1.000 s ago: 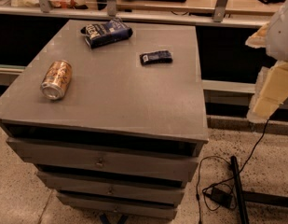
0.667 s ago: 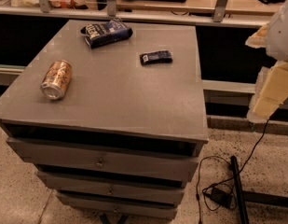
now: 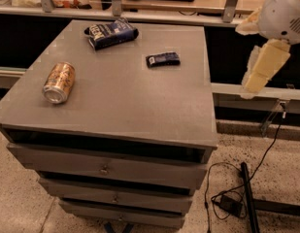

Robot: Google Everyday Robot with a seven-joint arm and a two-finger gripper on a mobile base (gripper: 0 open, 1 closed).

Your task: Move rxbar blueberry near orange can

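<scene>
The rxbar blueberry [image 3: 162, 59] is a small flat dark navy wrapper lying on the right rear part of the grey cabinet top [image 3: 125, 106]. The orange can [image 3: 58, 81] lies on its side near the left edge, silver end toward me. My gripper [image 3: 264, 67] is a white and cream piece hanging off the cabinet's right side, well to the right of the bar and above floor level. It touches nothing and holds nothing that shows.
A larger puffy dark blue bag with white lettering [image 3: 112, 33] lies at the back of the top. A counter with metal posts [image 3: 231, 4] runs behind. Drawers [image 3: 106, 169] face me below. A black cable and adapter [image 3: 232, 203] lie on the floor at right.
My gripper has shifted a little to the left, toward the cabinet. The bar, the can and the bag have not moved.
</scene>
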